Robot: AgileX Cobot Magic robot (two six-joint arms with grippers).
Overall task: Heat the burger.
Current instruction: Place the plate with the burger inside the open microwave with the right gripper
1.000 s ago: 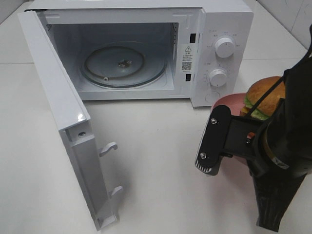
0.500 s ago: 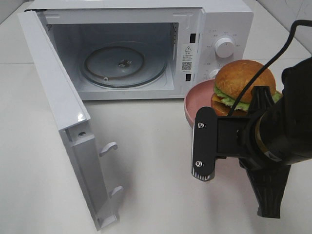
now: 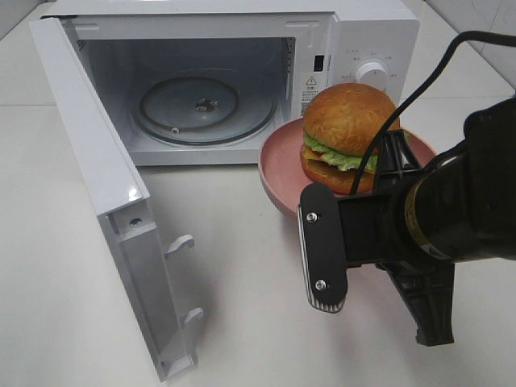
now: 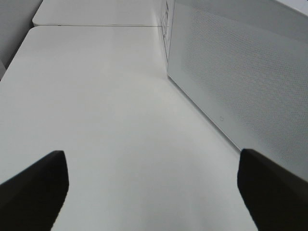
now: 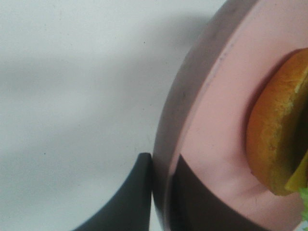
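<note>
Right wrist view alone: right gripper (image 5: pixel 162 190) pinched shut on plate (image 5: pixel 211 120) rim. High view alone: burger (image 3: pixel 347 121) at 3 o'clock from turntable (image 3: pixel 173 109). Left wrist: left gripper (image 4: pixel 154 192) wide open, empty.

Count, high view.
- Microwave (image 3: pixel 379 32): 1, upper half of frame.
- Door (image 3: pixel 85 145): 1, left side.
- Glass turntable (image 3: pixel 201 105): 1, inside the cavity.
- Knob (image 3: pixel 372 72): 1 in sight, upper right; the panel below it is hidden behind the food.
- Warning label (image 3: pixel 310 82): 1.
- Latch hooks (image 3: pixel 179 243): 2, on the door edge, lower left.
- Burger (image 3: pixel 348 121): 1, centre right.
- Pink plate (image 3: pixel 278 165): 1.
- Arm (image 3: pixel 459 201): 1 in this view, right side.
- Black bracket (image 3: pixel 322 246): 1, carrying 2 screws (image 3: pixel 311 216).

Count, wrist views.
- Left gripper (image 4: pixel 151 155): 1, with 2 dark fingers (image 4: pixel 33 187) in the lower corners.
- Right gripper (image 5: pixel 162 163): 1, with 2 fingers (image 5: pixel 134 192) at bottom centre.
</note>
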